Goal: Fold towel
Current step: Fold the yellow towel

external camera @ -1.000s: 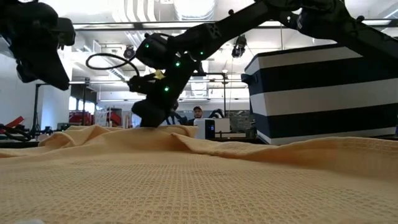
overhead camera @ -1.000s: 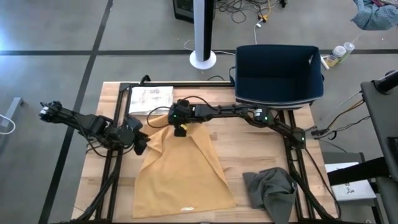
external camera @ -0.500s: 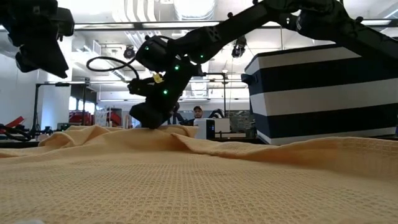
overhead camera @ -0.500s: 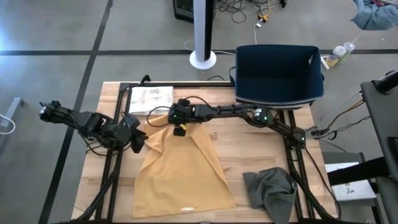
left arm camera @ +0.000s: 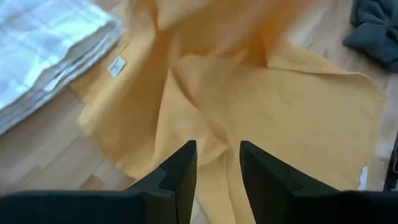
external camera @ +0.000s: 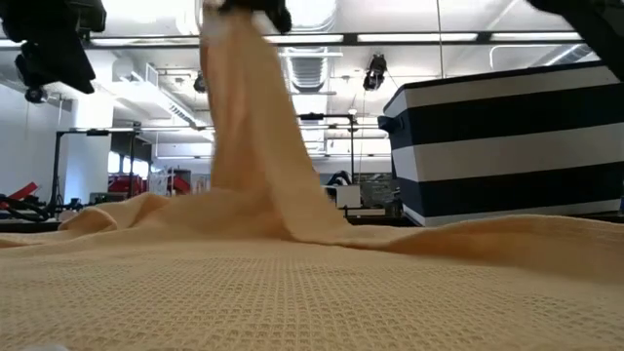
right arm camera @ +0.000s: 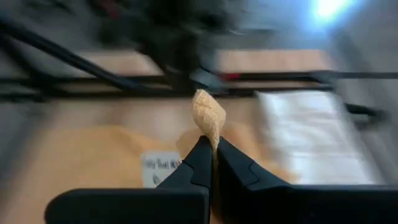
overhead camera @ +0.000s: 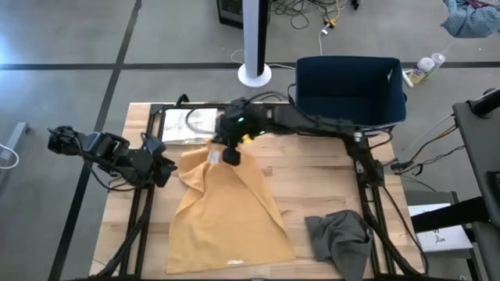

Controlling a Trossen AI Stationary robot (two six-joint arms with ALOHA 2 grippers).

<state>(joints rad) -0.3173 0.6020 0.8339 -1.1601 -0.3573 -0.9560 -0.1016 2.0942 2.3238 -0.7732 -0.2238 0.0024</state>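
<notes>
Yellow towel (overhead camera: 226,211) corner pinched high in right pincer (overhead camera: 231,155).

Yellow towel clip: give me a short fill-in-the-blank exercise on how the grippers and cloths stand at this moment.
1. The right gripper is shut on a corner of the ____ towel, lifting it off the table.
2. The left gripper hangs over the towel with its fingers ____, holding nothing.
3. A crumpled ____ cloth lies near the table's right edge.
4. A folded ____ towel rests at the table's far left corner.

Missing words: yellow; open; grey; white
</notes>
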